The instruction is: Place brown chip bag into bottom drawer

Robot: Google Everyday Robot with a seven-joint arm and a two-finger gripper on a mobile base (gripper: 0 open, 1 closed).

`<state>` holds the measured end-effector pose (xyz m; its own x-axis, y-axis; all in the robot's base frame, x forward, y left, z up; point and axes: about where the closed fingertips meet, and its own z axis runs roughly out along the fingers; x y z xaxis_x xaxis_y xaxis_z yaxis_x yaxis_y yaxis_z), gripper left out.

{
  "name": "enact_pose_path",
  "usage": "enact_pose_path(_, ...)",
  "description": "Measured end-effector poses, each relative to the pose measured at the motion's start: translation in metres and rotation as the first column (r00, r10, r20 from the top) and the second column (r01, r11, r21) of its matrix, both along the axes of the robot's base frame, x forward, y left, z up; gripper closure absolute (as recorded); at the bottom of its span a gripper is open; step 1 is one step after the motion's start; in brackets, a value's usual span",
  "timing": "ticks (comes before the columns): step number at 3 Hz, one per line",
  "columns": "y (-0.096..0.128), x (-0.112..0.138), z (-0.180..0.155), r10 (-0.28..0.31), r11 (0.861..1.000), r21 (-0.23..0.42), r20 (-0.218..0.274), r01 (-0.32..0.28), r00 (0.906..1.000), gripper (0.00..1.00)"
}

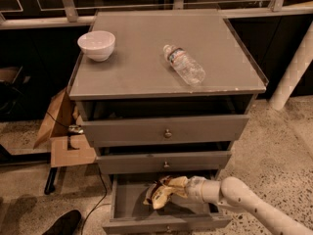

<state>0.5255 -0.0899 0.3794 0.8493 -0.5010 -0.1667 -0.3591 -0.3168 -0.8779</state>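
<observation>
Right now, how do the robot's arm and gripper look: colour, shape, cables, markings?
The arm is off-white, built of smooth rounded tube segments with a bulging joint; small dark dots speckle its shell. No cables or lettering show. The gripper, above the open bottom drawer, is the same pale colour and narrower.
</observation>
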Motion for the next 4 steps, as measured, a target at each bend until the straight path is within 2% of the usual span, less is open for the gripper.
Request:
enact_pose_path(3, 0.038, 0.036, -0.065, 0.090, 0.991, 0.098, 0.001, -0.090, 0.9959, 1.00)
enact_pose_path(4, 0.031, 0.047, -0.083, 0.094, 0.993, 0.067, 0.003, -0.093, 0.9956, 1.00)
